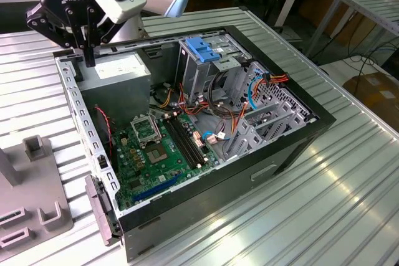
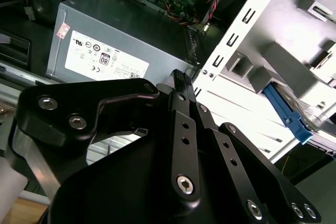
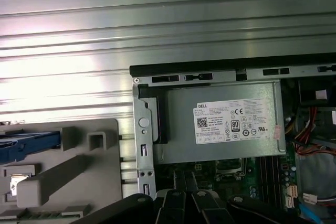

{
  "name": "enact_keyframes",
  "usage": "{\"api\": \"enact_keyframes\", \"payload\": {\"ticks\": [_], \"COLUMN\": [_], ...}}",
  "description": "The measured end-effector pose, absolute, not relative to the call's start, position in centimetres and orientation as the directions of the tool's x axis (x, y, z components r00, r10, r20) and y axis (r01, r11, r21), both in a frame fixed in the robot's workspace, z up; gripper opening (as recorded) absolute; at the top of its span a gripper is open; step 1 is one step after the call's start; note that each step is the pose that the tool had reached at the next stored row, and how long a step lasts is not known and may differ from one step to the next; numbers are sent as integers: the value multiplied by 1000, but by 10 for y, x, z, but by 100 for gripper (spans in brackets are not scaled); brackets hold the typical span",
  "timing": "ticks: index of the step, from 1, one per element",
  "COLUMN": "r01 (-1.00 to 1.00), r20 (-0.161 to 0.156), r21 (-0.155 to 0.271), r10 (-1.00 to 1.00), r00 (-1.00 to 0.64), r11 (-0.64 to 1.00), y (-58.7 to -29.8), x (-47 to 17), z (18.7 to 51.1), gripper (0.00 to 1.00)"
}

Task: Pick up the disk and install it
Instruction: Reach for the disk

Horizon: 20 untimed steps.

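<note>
The disk's blue carrier edge (image 3: pixel 29 145) lies in a grey holder block (image 3: pixel 79 166) on the table beside the computer case. The second wrist view shows the disk (image 2: pixel 287 113) as a blue strip with silver metal against that same block. My gripper (image 1: pixel 87 51) hangs over the case's back corner at the exterior view's left, above the grey power-supply box (image 1: pixel 118 70). In the second wrist view its black fingers (image 2: pixel 181 80) meet at the tips with nothing between them. The gripper (image 3: pixel 185 192) is well apart from the disk.
The open case (image 1: pixel 293 147) holds a green motherboard (image 1: pixel 156 154), coloured cables, and a metal drive cage topped by a blue latch (image 1: pixel 202 48). The power-supply box (image 3: pixel 226 124) fills the corner under the arm. The grey holder block (image 1: pixel 31 204) sits on the ribbed metal table.
</note>
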State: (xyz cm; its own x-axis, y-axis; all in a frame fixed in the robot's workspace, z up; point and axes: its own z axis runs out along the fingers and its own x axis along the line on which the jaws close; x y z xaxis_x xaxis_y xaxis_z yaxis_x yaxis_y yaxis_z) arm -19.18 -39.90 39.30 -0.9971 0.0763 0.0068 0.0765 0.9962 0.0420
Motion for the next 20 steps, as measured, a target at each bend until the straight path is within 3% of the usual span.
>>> {"api": "enact_keyframes", "payload": {"ticks": [20], "r01": [76], "r20": [7], "r21": [42], "r10": [76], "r00": [-997], "r11": [996], "y": [-399], "x": [-203], "z": [393], "gripper": [10]}}
